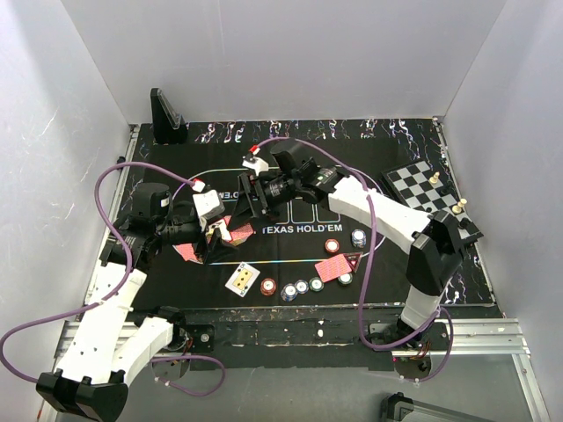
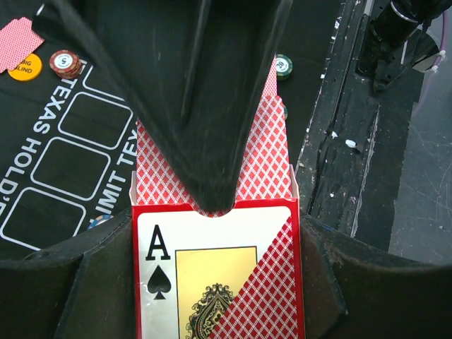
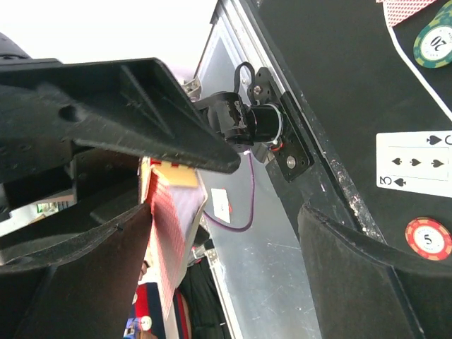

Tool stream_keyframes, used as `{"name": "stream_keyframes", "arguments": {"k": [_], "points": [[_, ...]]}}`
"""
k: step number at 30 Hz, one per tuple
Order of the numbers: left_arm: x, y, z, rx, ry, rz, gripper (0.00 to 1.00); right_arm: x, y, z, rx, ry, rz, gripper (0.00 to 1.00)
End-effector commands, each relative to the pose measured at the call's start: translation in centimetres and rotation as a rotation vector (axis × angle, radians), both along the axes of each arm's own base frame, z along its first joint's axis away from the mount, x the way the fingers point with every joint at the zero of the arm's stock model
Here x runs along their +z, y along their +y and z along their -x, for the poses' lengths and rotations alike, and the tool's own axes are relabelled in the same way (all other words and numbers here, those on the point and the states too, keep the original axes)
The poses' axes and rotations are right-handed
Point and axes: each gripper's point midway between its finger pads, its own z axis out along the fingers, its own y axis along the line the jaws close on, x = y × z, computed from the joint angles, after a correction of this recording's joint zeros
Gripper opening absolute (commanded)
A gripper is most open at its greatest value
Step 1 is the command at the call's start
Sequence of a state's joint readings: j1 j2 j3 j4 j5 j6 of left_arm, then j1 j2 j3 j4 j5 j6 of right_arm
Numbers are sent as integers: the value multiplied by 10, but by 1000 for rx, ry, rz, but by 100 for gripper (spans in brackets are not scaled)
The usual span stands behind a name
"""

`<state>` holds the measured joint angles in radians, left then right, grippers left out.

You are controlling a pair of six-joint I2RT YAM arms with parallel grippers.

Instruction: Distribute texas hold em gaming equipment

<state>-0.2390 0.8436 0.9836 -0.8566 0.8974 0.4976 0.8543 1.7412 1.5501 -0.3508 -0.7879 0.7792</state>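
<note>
My left gripper is shut on a red card box printed with an ace of spades; red-backed cards stick out of its open top. My right gripper is open, and one of its fingers presses on those cards. In the right wrist view the box sits by my left-hand finger. On the mat lie a face-up card, a red-backed card and a row of chips. More chips lie farther back. An orange "BIG BLIND" chip shows in the left wrist view. A triangular marker shows by the red-backed card.
A chessboard with pieces stands at the back right. A black stand is at the back left. The black mat covers the table. White walls close in three sides. Purple cables loop over both arms.
</note>
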Motion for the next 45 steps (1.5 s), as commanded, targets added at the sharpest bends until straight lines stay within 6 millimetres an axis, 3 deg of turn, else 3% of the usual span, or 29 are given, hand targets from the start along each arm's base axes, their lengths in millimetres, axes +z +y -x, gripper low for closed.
{"name": "stream_keyframes", "arguments": {"k": [1,12,22,39,45], "points": [[23,-2,-2,-17,-74,21,0,19,10,4,43,-15,-49,87],[23,-3,-2,-18,-75,22,0,24,-7,5,6,25,-81,44],[24,-4,-1,-21,-75,28,0,26,-30,-1,-55,42,-93,37],[23,-2,2,-17,-81,31,0,33,-64,-8,-116,22,-79,11],[22,-1,3,-15,-87,26,0,25,-94,-17,-186,12,-55,1]]}}
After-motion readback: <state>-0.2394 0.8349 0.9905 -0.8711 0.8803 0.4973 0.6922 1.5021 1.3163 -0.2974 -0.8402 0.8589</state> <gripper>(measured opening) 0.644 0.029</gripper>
